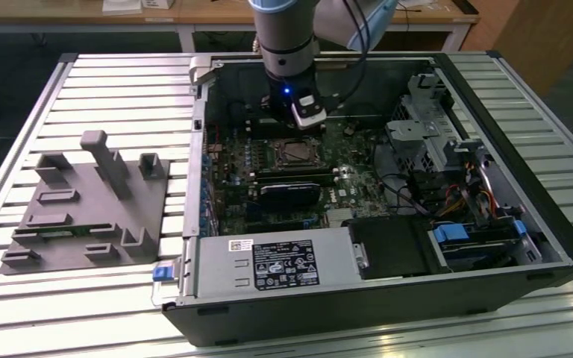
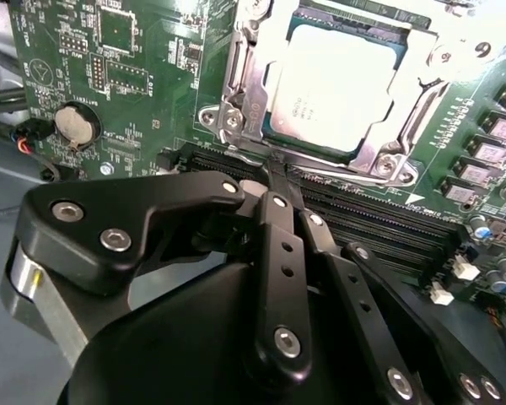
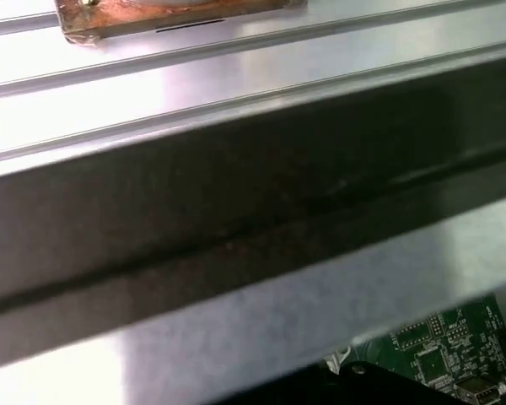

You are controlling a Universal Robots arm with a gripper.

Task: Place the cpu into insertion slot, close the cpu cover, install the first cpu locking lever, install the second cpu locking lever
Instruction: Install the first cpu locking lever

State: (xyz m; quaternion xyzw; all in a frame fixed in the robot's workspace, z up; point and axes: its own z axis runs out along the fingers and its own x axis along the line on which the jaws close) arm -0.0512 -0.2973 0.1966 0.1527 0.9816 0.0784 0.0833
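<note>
Faintly printed cpu [image 2: 333, 84] lies under the cpu cover [image 2: 246, 84], end effector [image 2: 274, 175] beside.

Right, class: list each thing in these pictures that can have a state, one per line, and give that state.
cpu: seated in the insertion slot, pale face up.
cpu cover: lowered flat, framing the cpu.
gripper: shut, tips close to the slot's edge.
computer case: lying on its side, open, board exposed.
</note>
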